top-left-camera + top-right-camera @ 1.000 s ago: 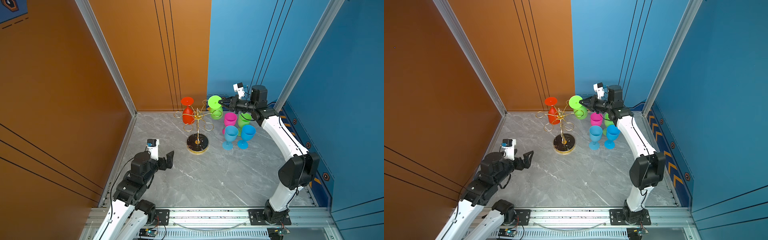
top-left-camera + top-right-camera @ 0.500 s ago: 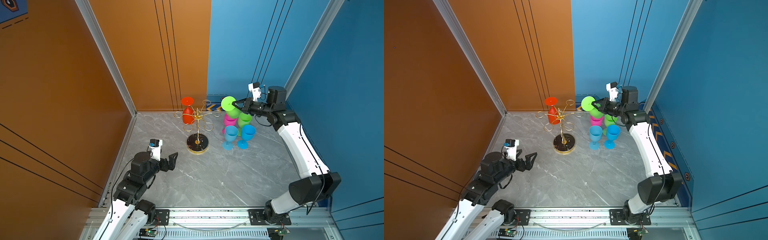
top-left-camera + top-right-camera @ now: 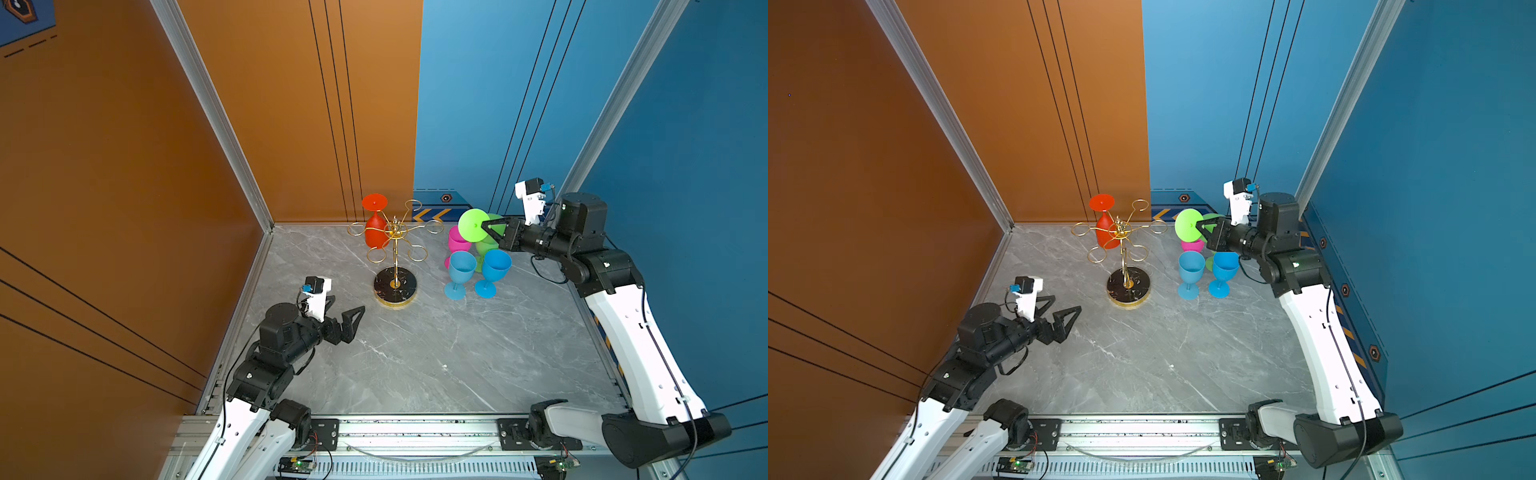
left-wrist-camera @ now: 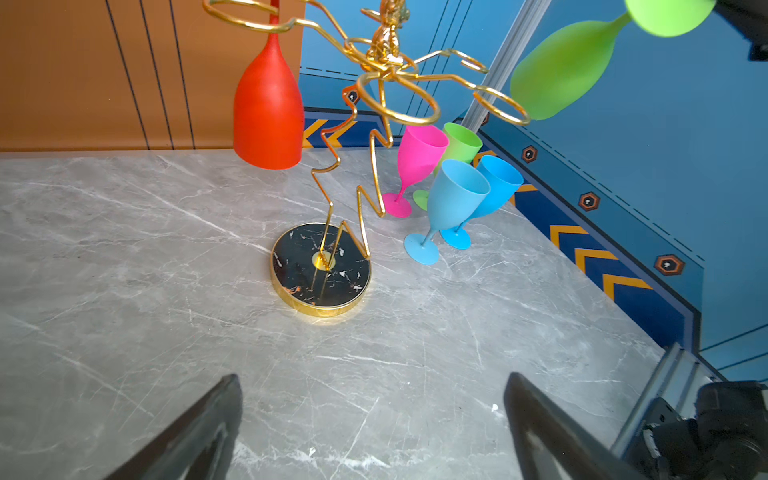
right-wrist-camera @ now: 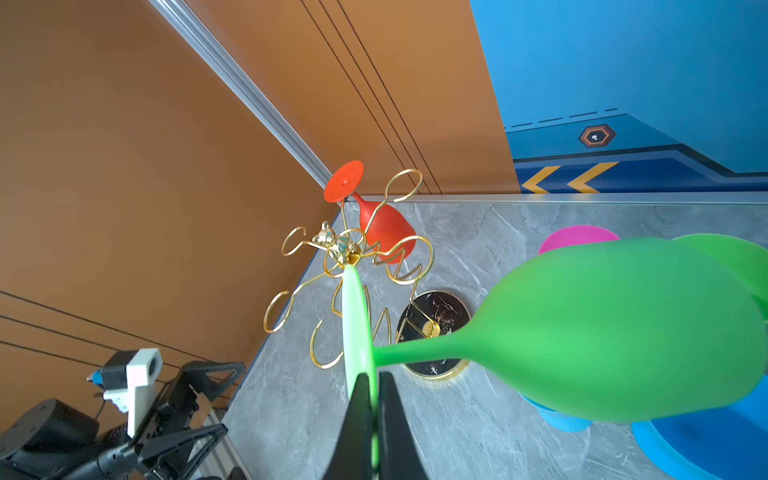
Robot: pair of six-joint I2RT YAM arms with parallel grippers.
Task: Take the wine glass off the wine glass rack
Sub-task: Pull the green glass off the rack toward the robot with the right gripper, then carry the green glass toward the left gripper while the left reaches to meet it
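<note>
- The left end effector (image 3: pixel 348 309) hovered well above the grey marble-patterned counter (image 3: pixel 415 357) at about 7 o'clock from the rack's base. Its jaws were spread wide and held nothing.
- A red plastic wine glass (image 3: pixel 376 235) hung upside down from the looped arm at about 11 o'clock of the hub, its foot resting on top of the loop.
- The thin gold wire wine glass rack (image 3: pixel 395 286) stood upright on its round black marbled base. Its other five loops were empty.
- A lime-green plastic wine glass (image 3: pixel 469 226) was in the air at 3 o'clock from the hub, apart from the nearest loop in both top views. It lay tilted near horizontal, with the foot facing up and to the front and the bowl toward the back wall.
- Below it, four glasses stood upright together on the counter: a pink one (image 4: pixel 419 153), a green one (image 4: pixel 461 143) and two blue ones (image 4: pixel 455 195).
- The right end effector (image 3: pixel 485 226) was clamped tight on the rim of the green glass's flat foot.
- Judged from this, the lift-off was done for this glass and the carry was in hand.
- The next move called for lowering the glass onto bare counter. It would need to stay clear of the standing cluster, since a thin rim grip could let the bowl swing.
</note>
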